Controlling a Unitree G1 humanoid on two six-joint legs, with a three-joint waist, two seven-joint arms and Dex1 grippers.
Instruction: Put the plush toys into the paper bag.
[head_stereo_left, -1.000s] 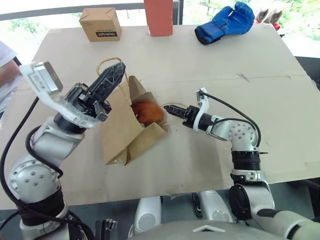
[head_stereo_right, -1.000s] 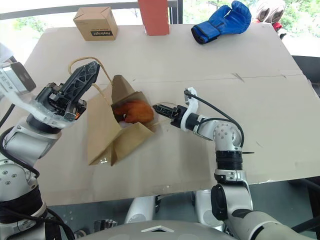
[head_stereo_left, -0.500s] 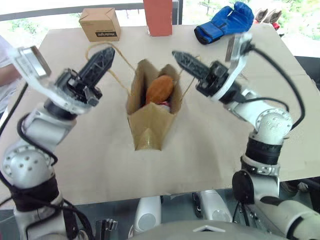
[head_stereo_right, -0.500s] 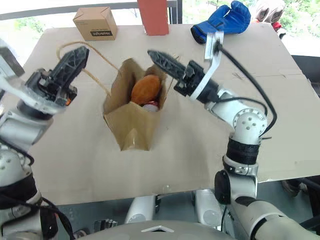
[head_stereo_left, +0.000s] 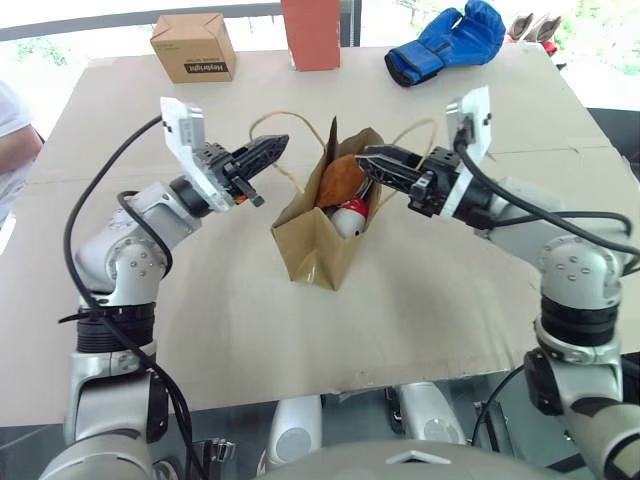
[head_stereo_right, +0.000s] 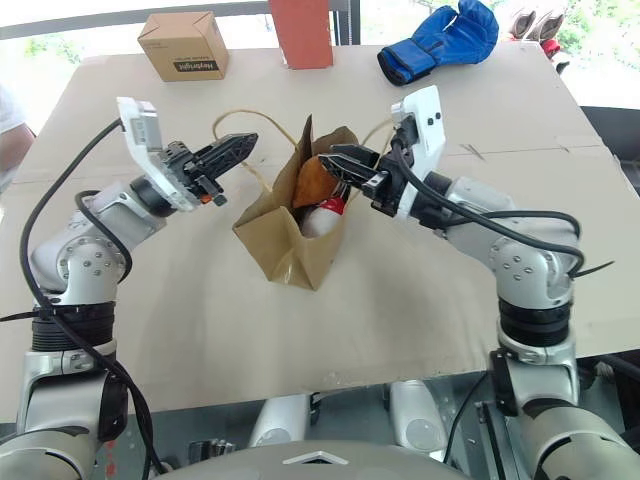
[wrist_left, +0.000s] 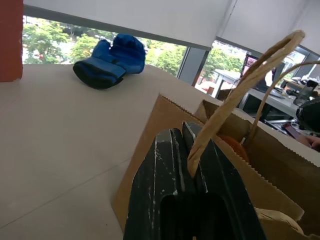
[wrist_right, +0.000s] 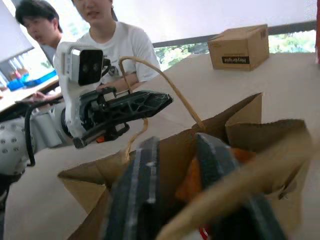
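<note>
Both plush toys, orange-brown lump and white oval, sit in brown kraft paper bag; left gripper pinches twisted paper handle, right gripper straddles bag rim, jaws apart; you release and withdraw next.

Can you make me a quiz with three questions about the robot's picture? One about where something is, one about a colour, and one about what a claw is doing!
1. Where are the plush toys?
A. Inside the paper bag
B. Next to the blue boxing glove
C. On top of the small cardboard box

2. What colour is the boxing glove at the far edge of the table?
A. Green
B. Blue
C. Yellow

3. What is the left claw doing?
A. Lying flat on the table
B. Squeezing the boxing glove
C. Pinching a handle of the paper bag

Answers:
1. A: the orange-brown toy and the white toy with its red tip show through the open top of the paper bag.
2. B: the boxing glove is bright blue.
3. C: the left claw has the bag's paper loop handle running up from between its fingers.
</note>
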